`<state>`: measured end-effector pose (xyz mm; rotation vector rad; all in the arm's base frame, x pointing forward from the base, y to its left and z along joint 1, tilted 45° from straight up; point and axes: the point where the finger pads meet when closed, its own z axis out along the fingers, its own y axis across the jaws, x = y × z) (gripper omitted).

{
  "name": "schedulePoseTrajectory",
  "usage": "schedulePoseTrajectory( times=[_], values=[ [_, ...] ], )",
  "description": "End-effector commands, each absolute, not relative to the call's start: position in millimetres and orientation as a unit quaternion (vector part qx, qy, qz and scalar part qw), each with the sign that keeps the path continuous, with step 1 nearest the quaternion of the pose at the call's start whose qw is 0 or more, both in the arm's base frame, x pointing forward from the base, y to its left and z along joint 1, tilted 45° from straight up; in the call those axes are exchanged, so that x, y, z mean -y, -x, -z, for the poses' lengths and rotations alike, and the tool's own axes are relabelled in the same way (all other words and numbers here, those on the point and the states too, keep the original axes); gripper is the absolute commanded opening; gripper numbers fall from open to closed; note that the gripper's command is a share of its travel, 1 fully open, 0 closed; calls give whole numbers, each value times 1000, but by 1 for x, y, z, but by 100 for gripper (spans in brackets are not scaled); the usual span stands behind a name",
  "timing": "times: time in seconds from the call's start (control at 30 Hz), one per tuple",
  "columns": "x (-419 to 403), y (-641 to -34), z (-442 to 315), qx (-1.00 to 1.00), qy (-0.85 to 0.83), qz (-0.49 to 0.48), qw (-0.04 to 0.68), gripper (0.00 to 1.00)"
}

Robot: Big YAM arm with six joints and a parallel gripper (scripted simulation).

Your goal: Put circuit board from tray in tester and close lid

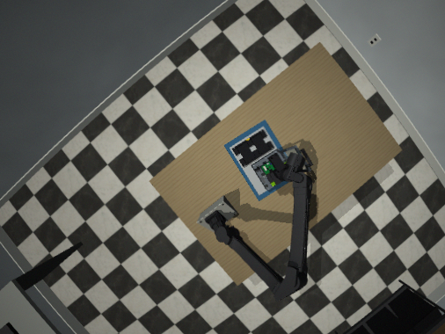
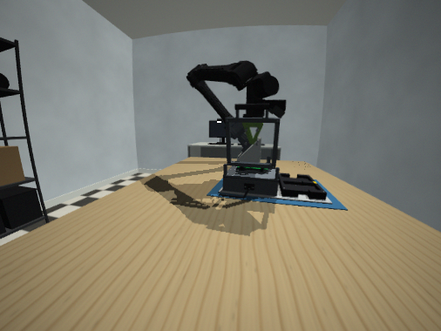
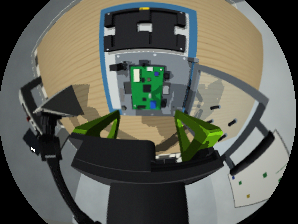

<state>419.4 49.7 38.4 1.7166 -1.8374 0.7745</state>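
Note:
The green circuit board [image 3: 148,87] [image 1: 266,168] [image 2: 252,166] lies face up on the plate of the grey tester [image 2: 250,182] [image 1: 260,180] [image 3: 117,90]. The tester's lid [image 2: 227,144] [image 3: 194,86] stands open and upright, a dark frame with a clear pane. The black tray [image 3: 147,28] [image 1: 251,148] [image 2: 301,185] lies beside the tester with both pockets empty. My gripper [image 3: 147,113] [image 2: 253,131] is open and empty. It hangs above the board, well clear of it, with its green fingers spread to either side.
Tester and tray lie on a blue mat [image 1: 232,151] [image 2: 336,205] [image 3: 104,46] on the wooden table [image 1: 334,110]. The arm's base mount [image 1: 218,212] stands on the table near the mat. A black shelf rack [image 2: 23,131] stands off the table.

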Motion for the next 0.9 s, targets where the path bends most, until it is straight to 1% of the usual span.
schedulePoseTrajectory(
  times=[0.0,0.87],
  values=[
    [-84,-434,-68,682,-631,-301,214,92],
    [-145,-426,-131,683,-632,-298,211,92]
  ],
)
